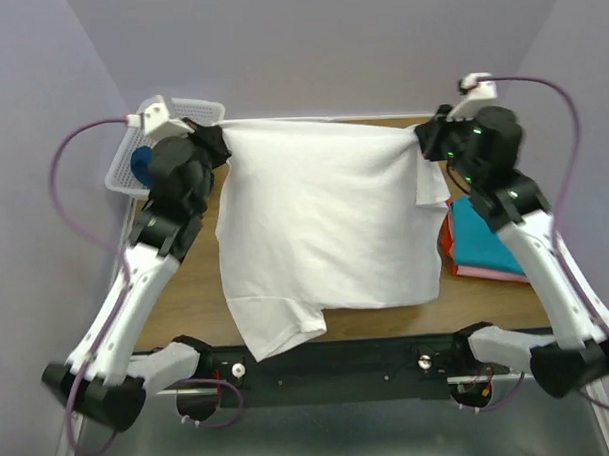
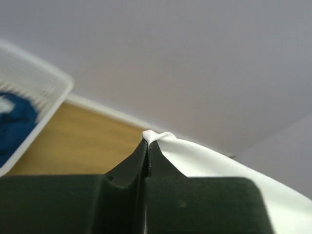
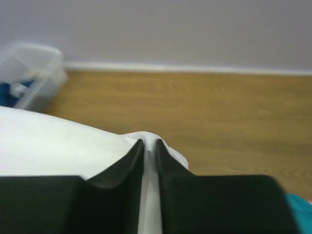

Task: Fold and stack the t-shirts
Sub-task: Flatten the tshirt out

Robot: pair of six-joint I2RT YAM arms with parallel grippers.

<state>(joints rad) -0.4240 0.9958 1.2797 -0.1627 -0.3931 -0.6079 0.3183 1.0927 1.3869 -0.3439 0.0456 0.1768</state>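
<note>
- At centre of the top view: holding the white t-shirt (image 1: 324, 222) spread wide between both arms, stretching its top edge across the upper part of the frame and letting the body drape down over the table (image 1: 187, 292).
- Upper left: pinching one top corner with the left gripper (image 1: 216, 143), clenched on the cloth. Left wrist view is showing a small white tuft poking out above the closed fingers (image 2: 131, 168).
- Upper right: clamping the other top corner with the right gripper (image 1: 427, 141), grasping fabric the same way and leaving a small flap hanging just below the grip.
- Lower left of the cloth: trailing a sleeve past the near table edge onto the black base rail (image 1: 389, 357).
- Far upper left: showing the basket (image 1: 122, 172) just behind the left gripper, holding a dark blue t-shirt (image 1: 140, 166).
- Right side: showing a folded stack just beside the white shirt's right edge, partly under the right arm, with the teal t-shirt (image 1: 490, 237) on top, the red-orange t-shirt (image 1: 446, 245) beneath and the pink t-shirt (image 1: 486, 274) peeking out at the bottom.
</note>
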